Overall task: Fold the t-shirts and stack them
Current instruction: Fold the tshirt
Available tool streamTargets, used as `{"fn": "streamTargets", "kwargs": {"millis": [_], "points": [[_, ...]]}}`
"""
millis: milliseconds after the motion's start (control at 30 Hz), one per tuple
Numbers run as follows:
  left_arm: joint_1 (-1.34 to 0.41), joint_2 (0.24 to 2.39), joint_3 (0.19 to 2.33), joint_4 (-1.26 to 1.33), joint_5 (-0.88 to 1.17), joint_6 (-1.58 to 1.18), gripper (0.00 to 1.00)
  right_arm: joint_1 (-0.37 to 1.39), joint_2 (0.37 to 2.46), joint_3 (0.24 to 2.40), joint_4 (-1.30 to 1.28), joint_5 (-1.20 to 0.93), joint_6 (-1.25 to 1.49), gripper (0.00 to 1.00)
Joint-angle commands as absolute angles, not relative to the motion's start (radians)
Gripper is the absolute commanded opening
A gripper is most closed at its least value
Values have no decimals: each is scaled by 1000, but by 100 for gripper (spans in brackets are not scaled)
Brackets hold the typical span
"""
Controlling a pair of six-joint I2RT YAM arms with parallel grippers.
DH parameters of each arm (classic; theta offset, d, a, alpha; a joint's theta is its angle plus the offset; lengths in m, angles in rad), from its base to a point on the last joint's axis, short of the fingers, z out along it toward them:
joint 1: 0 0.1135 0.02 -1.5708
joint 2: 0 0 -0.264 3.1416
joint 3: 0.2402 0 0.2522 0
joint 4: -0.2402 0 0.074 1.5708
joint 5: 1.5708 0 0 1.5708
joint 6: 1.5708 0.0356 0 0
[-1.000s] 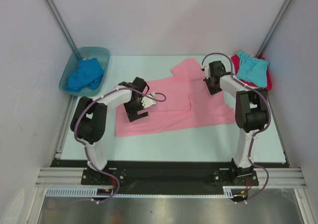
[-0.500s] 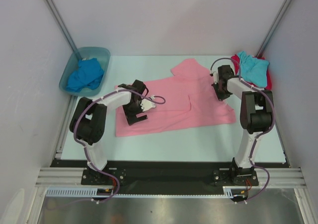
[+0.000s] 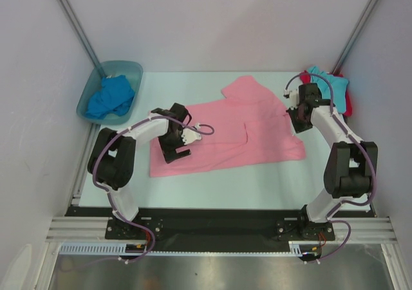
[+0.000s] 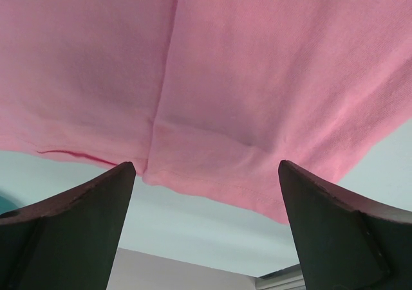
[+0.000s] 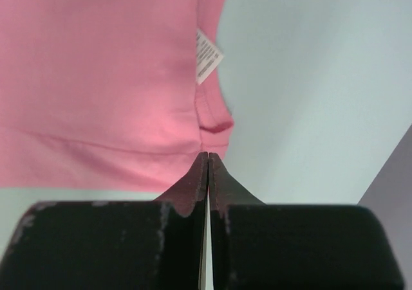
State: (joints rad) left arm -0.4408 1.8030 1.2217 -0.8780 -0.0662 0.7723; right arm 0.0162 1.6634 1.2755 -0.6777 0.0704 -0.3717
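We see the pink t-shirt (image 3: 225,132) lying flat on the pale counter (image 3: 257,181), about midway between the two arms. It is a plain, soft pink with no print. One layer is doubled over the body, and its straight edge shows as a step near the middle. A short sleeve sticks out from the far edge, pointing away from the arm bases. At the right edge a small white care label (image 5: 207,57) peeks out beside a stitched hem.

The shirt's long axis runs left to right across the counter, and the left end sits slightly nearer the bases than the right. We cannot tell which end carries the collar.

The left hand (image 3: 175,145) is over the left part of the shirt, its fingers spread wide apart with nothing between them but the cloth below. We cannot tell whether they touch it. The right hand (image 3: 298,121) is at the shirt's right edge, fingers pressed together on nothing.

The turquoise t-shirt (image 3: 328,87) lies bunched on the red t-shirt (image 3: 348,103) in the far right corner. The royal blue t-shirt (image 3: 111,98) is crumpled inside the tub (image 3: 129,68) at the far left.
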Motion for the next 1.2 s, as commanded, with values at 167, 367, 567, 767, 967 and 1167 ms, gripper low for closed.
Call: {"fn": "streamTargets", "kwargs": {"millis": [167,367,567,767,967,1167], "points": [[-448,1819,1236,-887,-38,799,100,18,1598,1200,-847,11,-471,0],[-448,1836,1249,-888,-34,793,100,18,1595,1187,-867,12,-479,0],[-448,1842,1256,-888,-40,807,100,18,1632,1163,-862,-15,-485,0],[-449,1856,1276,-888,-45,811,100,15,1692,1135,-807,-9,-480,0],[-448,1850,1272,-887,-43,811,100,8,1768,1124,-727,0,-472,0],[-448,1848,1229,-867,-74,822,100,-54,1816,1126,-692,0,-468,0]]}}
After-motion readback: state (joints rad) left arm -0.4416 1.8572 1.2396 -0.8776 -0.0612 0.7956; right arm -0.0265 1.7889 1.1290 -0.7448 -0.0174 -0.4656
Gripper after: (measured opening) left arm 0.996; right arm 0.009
